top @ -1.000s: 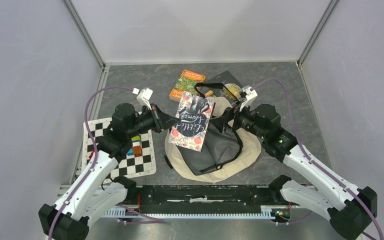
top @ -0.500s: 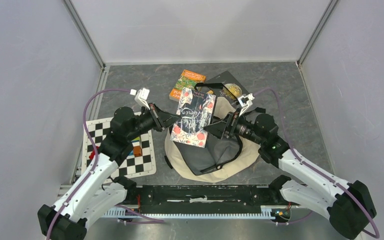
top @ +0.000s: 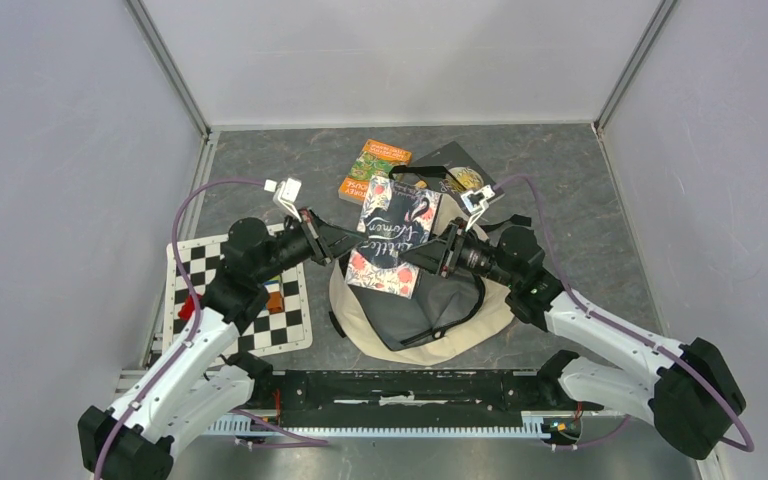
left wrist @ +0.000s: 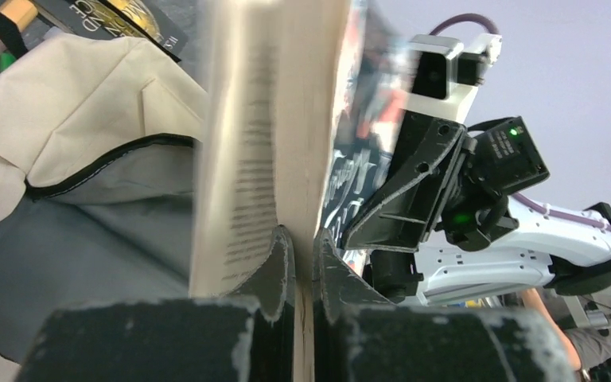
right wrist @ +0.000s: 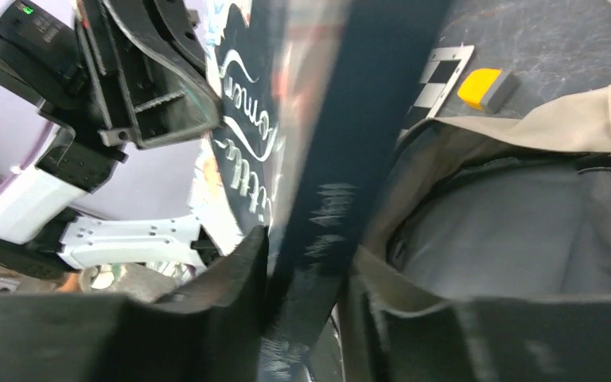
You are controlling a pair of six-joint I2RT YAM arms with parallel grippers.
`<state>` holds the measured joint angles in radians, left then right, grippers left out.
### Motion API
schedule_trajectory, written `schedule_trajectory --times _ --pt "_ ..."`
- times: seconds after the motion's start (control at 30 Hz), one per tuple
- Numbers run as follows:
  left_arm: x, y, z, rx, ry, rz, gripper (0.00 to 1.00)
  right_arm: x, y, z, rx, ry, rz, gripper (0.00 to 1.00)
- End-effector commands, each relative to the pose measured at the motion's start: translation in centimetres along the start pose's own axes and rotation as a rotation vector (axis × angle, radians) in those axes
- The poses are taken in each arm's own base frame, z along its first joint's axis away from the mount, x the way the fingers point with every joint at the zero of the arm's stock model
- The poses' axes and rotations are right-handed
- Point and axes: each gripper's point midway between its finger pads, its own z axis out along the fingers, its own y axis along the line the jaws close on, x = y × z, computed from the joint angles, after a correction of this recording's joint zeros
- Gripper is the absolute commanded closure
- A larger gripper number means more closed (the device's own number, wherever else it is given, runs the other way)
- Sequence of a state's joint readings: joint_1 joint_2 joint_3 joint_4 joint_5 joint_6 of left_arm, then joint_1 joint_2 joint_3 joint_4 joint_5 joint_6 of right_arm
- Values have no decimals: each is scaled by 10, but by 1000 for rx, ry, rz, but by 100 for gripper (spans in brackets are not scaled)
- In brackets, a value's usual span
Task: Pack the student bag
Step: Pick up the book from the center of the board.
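Observation:
A dark "Little Women" paperback (top: 392, 238) hangs tilted over the open student bag (top: 485, 308), a cream backpack with grey lining (right wrist: 525, 231) lying flat. My left gripper (top: 355, 243) is shut on the book's left side; in the left wrist view its fingers (left wrist: 302, 239) pinch the cover beside the pages (left wrist: 262, 119). My right gripper (top: 418, 256) comes in from the right. In the right wrist view its fingers (right wrist: 306, 247) stand on both sides of the dark spine (right wrist: 350, 119) and press against it.
An orange-green book (top: 373, 168) and a dark book with a gold disc (top: 457, 172) lie behind the bag, with a black strap (top: 415, 175) looped over them. A checkered mat (top: 250, 310) with small coloured blocks (top: 273, 298) lies at the left. Cage walls surround the table.
My right gripper has moved left to the book and closed its open jaws on the spine. The book has shifted slightly back and right, still in the left gripper.

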<state>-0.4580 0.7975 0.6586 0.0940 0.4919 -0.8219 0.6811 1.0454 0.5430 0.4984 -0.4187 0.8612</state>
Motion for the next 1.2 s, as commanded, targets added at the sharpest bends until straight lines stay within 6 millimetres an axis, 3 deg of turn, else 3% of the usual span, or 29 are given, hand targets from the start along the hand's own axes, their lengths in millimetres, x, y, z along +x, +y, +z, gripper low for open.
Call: schedule_trajectory --times 0.0,0.1,0.13,0.17,0.27,0.53,0.77,1.0,1.17 --pt "-17 -39 -7 143 -61 26 91 -32 20 2 -30 -93 -81 79" --pt "-15 -25 -9 66 -62 39 51 -34 19 -4 -6 -100 -121 100" --pt "-15 -22 -10 52 -64 50 33 -36 19 -6 5 -103 -143 100" --pt "-15 -19 -11 32 -63 59 22 -38 19 -8 13 -105 -161 100" --pt "-14 -17 -13 9 -47 80 1 -42 24 -16 13 -113 -228 100" --pt "6 -13 -7 23 108 125 0 -45 63 -31 -119 -84 -376 100" --pt "24 -38 -5 225 220 143 0 -40 101 -39 -302 -36 -443 100" --pt "26 -63 -16 362 222 136 0 -33 106 -36 -356 22 -459 100" --pt "32 -60 -16 371 237 99 0 -28 115 -36 -412 34 -448 100"
